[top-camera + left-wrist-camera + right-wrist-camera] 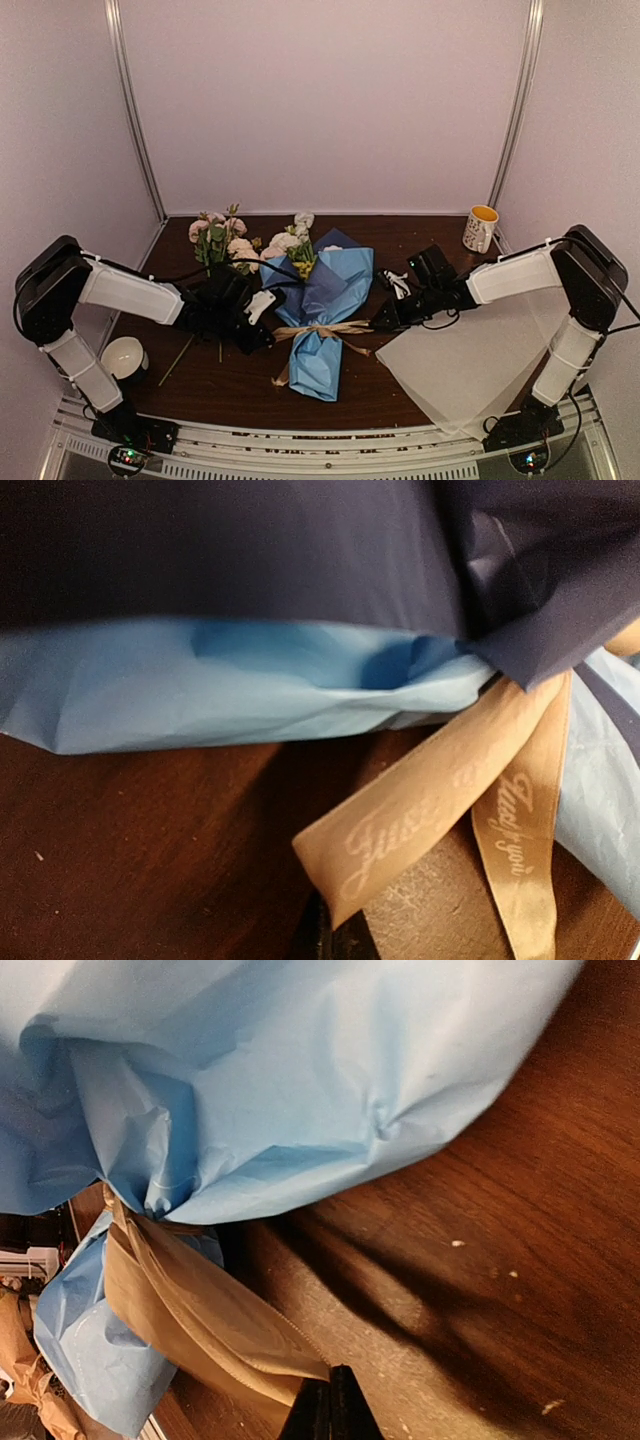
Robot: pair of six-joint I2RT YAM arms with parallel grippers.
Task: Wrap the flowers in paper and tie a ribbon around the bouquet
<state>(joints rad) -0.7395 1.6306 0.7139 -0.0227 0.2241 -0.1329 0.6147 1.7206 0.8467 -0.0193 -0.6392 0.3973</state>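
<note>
The bouquet (325, 300), a light-blue paper cone of blooms, lies on the dark wooden tabletop (220, 385), with a flat tan-gold satin ribbon (322, 330) cinched round its waist. The left claw (263, 338) and right claw (383, 322) each seem pinched shut on a ribbon tail. Uneven pulling could drag the bouquet sideways or slip a tail free.

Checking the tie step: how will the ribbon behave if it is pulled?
Probably floppy: the ribbon drapes and folds limply onto the table. Its satin sheen suggests it may slip in a grip. It cinches the crumpled paper, so a pull would likely drag the light bouquet along.
</note>
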